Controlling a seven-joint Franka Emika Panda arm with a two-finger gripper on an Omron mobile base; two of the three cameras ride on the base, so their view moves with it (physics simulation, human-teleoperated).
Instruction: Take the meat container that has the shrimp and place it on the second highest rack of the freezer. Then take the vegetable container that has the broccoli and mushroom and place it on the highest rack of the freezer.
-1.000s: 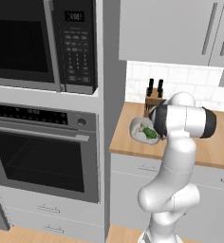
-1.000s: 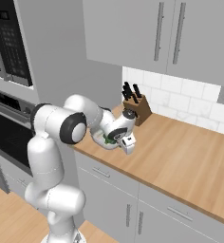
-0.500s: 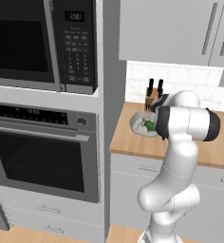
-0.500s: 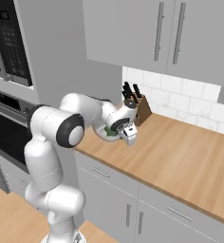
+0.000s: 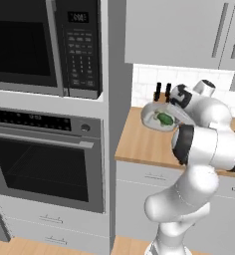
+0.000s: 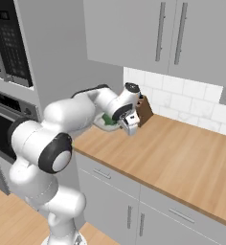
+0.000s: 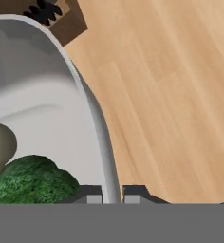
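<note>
While clamped on the rim of the vegetable bowl, gripper nearly fully closed, one fingertip inside the wall, one outside, thin pale rim pinched between. Bowl white-grey, shallow, held above the wooden counter in the left base view, tilted, just in front of the knife block. Broccoli dark green, lying low in the bowl next to the inner fingertip; also seen as a green patch at. Mushroom pale beige, rounded, touching the broccoli on its far-left side in the hand view. Bowl in the right base view mostly hidden behind the wrist, at the left end of the counter near the tall grey cabinet side. Built-in oven and microwave stacked to the left of the counter. White tile backsplash behind the knife block; grey upper cabinets overhead.
</note>
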